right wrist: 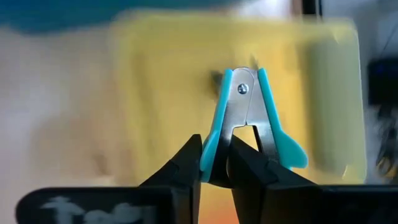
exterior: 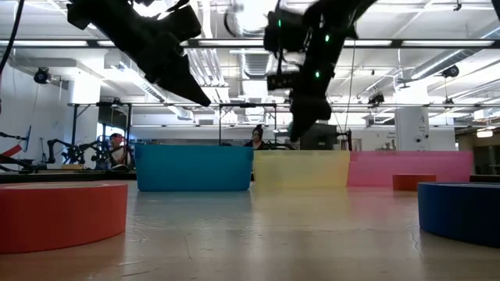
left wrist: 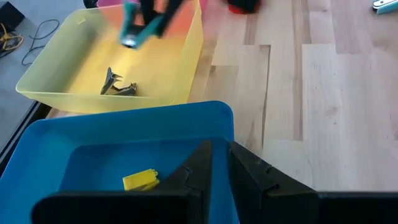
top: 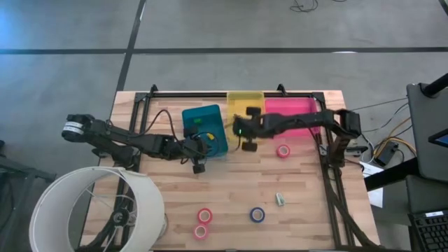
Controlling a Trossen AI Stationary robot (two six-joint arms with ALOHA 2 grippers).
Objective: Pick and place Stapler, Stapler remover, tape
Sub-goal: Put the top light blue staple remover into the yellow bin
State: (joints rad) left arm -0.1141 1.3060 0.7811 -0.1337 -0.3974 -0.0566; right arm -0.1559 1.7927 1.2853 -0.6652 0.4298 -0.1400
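Note:
My right gripper (right wrist: 214, 163) is shut on a teal staple remover (right wrist: 249, 118) and hangs above the yellow bin (top: 245, 105). Inside that bin lies a dark metal staple remover (left wrist: 118, 86). My left gripper (left wrist: 227, 171) is shut and empty, hovering at the blue bin's (top: 205, 126) near rim. A yellow stapler (left wrist: 140, 180) rests on the blue bin's floor. Three pinkish-red tape rolls (top: 283, 150), (top: 204, 215), (top: 201, 231) and one blue roll (top: 257, 214) lie flat on the table. My right gripper pinches the teal staple remover by one of its two teal arms (right wrist: 210, 149), near that arm's wide end. The fingers lie roughly along the remover, whose riveted pivot end (right wrist: 242, 88) points away from them. It is lifted clear above the yellow bin.
A pink bin (top: 290, 112) stands to the right of the yellow one. A small pale object (top: 279, 199) lies near the blue roll. A big white lampshade (top: 98, 210) covers the table's near left corner. Bare wood (top: 238, 182) lies between the bins and the near rolls.

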